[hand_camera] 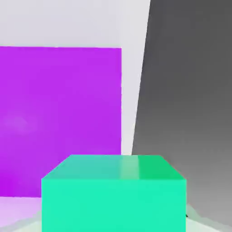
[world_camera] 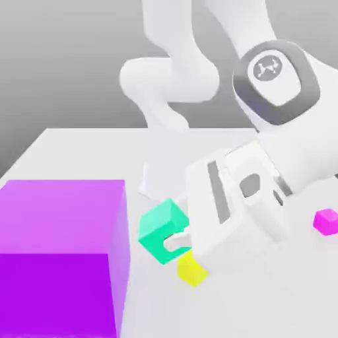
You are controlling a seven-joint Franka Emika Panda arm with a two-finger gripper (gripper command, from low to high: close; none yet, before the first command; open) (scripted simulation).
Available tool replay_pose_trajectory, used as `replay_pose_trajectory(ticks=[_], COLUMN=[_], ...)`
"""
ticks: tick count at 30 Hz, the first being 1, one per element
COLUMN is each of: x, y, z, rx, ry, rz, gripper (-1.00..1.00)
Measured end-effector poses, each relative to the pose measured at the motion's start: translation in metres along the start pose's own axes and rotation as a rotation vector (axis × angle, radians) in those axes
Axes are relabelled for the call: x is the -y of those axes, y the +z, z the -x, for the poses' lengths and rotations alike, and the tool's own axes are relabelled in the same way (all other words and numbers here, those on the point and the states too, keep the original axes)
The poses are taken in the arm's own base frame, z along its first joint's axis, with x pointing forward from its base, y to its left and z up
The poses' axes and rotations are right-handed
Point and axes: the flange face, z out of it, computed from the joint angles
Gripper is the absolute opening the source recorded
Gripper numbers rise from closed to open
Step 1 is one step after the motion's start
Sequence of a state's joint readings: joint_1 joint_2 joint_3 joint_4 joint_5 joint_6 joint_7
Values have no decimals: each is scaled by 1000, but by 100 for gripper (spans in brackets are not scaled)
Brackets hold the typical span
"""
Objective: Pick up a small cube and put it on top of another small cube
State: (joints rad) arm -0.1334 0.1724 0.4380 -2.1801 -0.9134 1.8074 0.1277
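White table; teal cube half behind jaws, above partly hidden yellow cube.

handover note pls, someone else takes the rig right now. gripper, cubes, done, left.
Gripper: shut on the teal cube, tilted, carried above the table.
Yellow cube: on the table, just below the gripper, toward the exterior view's right of the teal cube.
Also there: purple block at the exterior view's left, magenta cube at its right. Neither is part of the job.
Done: teal cube picked up and brought close to the yellow one.
Left: line the teal cube up over the yellow cube, lower it on top, open, back away.
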Motion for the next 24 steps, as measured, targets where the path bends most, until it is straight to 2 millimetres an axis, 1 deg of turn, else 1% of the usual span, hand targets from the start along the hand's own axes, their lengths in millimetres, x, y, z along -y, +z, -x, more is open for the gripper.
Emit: replay_pose_trajectory(ticks=[12,24], x=[20,34], y=[20,36], z=[17,36], rx=[-28,68], ry=[587,1204], rz=[-247,-492], gripper=[-100,-100])
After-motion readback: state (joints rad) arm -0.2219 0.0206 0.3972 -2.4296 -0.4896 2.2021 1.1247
